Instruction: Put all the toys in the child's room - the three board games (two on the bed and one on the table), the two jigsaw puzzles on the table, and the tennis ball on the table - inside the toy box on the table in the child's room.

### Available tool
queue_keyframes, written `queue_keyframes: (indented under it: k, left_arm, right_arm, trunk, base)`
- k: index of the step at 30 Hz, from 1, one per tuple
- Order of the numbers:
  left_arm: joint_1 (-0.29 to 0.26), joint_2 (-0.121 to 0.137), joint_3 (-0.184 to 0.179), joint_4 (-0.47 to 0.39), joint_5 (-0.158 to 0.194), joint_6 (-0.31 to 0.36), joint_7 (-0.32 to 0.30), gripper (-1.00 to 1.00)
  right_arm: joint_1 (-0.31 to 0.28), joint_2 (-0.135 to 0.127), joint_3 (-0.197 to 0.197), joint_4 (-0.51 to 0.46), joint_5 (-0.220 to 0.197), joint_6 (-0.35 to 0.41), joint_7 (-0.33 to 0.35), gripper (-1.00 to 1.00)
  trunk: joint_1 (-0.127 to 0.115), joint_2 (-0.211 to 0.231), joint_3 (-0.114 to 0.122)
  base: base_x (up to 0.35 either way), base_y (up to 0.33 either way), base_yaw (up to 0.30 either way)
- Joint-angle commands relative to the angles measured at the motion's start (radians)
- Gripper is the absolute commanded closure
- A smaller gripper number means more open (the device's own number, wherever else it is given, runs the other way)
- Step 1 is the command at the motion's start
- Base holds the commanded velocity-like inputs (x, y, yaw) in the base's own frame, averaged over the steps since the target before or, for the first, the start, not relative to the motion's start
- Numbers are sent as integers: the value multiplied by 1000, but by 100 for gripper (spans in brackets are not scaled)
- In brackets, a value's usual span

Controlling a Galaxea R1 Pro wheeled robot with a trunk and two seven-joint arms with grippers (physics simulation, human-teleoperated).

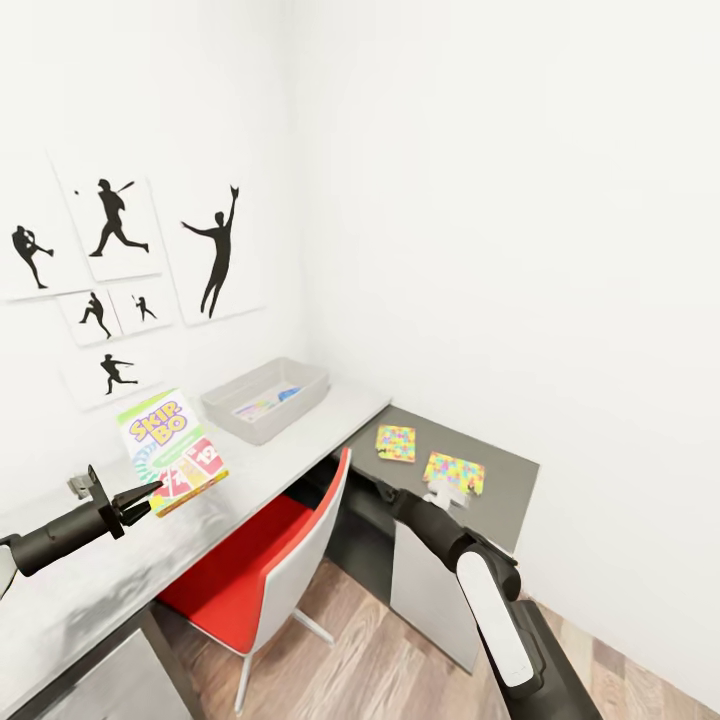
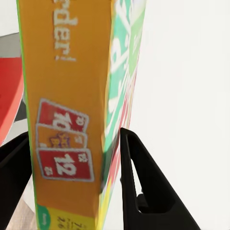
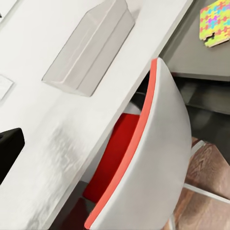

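My left gripper [image 1: 150,497] is shut on the lower edge of the green Skip-Bo board game [image 1: 170,450], holding it upright above the white table [image 1: 120,570]. In the left wrist view the box [image 2: 72,96] sits between both black fingers [image 2: 143,182]. The grey toy box [image 1: 265,400] stands further along the table with something flat and colourful inside. Two jigsaw puzzles [image 1: 396,443] [image 1: 454,472] lie on the dark table section. My right arm [image 1: 470,570] reaches beside them; one black finger [image 3: 9,151] shows. The tennis ball and the bed are out of view.
A red-and-white chair [image 1: 270,560] is tucked under the table between my arms, close under the right wrist [image 3: 153,158]. Black sports silhouette pictures [image 1: 120,260] hang on the white wall. The tables meet in a corner; wood floor [image 1: 380,660] lies below.
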Motion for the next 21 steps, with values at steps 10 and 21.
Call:
queue_keyframes:
  k: [10, 21]
  left_arm:
    - [-1, 0, 1, 0, -1, 5, -4, 100]
    - [-1, 0, 1, 0, -1, 5, -4, 100]
  right_arm:
    - [-1, 0, 1, -2, -11, 3, -10, -100]
    - [-1, 0, 1, -2, -11, 3, -10, -100]
  trunk:
    - [1, -2, 10]
    - [1, -2, 23]
  base:
    - [130, -93, 205]
    - [67, -38, 205]
